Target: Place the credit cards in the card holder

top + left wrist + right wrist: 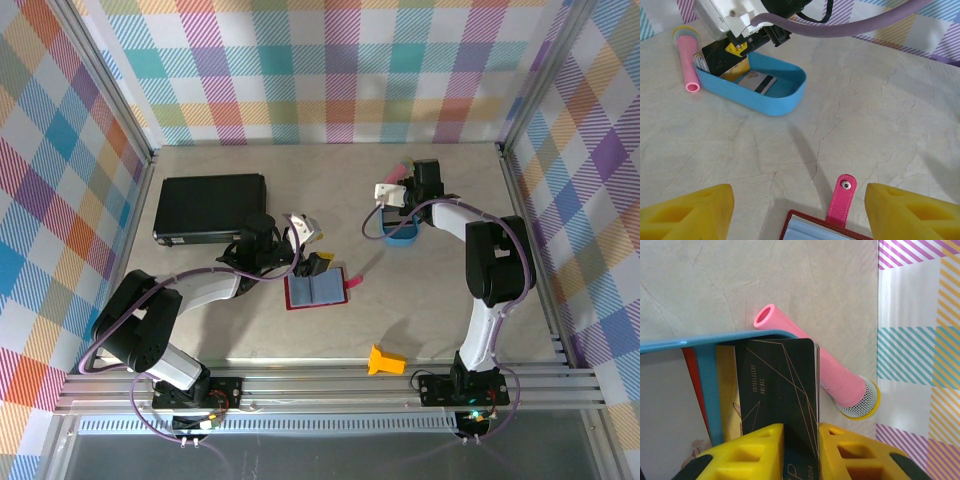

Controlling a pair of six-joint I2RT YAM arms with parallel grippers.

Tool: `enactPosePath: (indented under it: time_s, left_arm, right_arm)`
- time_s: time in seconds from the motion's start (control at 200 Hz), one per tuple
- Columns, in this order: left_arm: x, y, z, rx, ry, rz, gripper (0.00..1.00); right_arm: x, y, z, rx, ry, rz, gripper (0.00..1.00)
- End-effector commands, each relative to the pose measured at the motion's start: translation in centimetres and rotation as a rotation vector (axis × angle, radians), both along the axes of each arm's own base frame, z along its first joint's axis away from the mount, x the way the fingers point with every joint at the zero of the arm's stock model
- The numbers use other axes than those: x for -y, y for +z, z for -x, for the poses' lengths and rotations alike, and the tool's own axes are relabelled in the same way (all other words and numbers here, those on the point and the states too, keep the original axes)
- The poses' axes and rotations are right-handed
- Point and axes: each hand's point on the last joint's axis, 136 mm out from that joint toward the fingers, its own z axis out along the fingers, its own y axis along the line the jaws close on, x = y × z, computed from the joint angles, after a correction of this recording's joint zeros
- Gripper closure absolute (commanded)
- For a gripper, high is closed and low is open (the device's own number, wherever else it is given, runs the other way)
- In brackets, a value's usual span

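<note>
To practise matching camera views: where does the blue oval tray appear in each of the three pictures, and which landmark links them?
Top external: blue tray right of centre on the table.
Left wrist: blue tray upper left, credit cards inside.
Right wrist: blue tray rim crossing the left side.
Landmark: pink toy microphone lying beside it.

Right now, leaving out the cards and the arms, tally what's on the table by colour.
Black: 1, flat case
Dark red: 1, card holder
Blue: 1, tray
Pink: 1, tube
Orange-yellow: 1, small piece
Total: 5
</note>
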Motion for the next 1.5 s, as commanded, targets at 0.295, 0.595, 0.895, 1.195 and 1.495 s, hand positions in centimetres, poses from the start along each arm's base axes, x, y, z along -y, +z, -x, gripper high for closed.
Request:
enactPosePath:
  time_s: [0.295, 0.595, 0.895, 1.195, 1.495]
  left_arm:
    - [0.8, 0.7, 0.3, 0.007, -0.032, 0.038, 0.3]
    - [0.8, 0.7, 0.3, 0.008, -0.033, 0.037, 0.3]
    - [0.8, 0.6, 0.2, 0.007, -0.028, 0.034, 0.3]
    - [0.8, 0.3, 0.3, -0.002, -0.03, 0.03, 0.3]
    - [0.9, 0.2, 0.2, -0.004, -0.03, 0.03, 0.3]
  right_arm:
    - [-0.3, 3.8, -1.5, 0.09, -0.026, -0.034, 0.79]
    - [-1.1, 2.9, 0.6, -0.011, 0.018, -0.111, 0.54]
    - [-0.6, 1.0, -0.1, -0.026, 0.004, -0.067, 0.4]
    - [-0.5, -0.2, -0.9, -0.041, 0.001, -0.049, 0.37]
    - [-0.3, -0.4, -1.5, -0.043, -0.021, -0.047, 0.39]
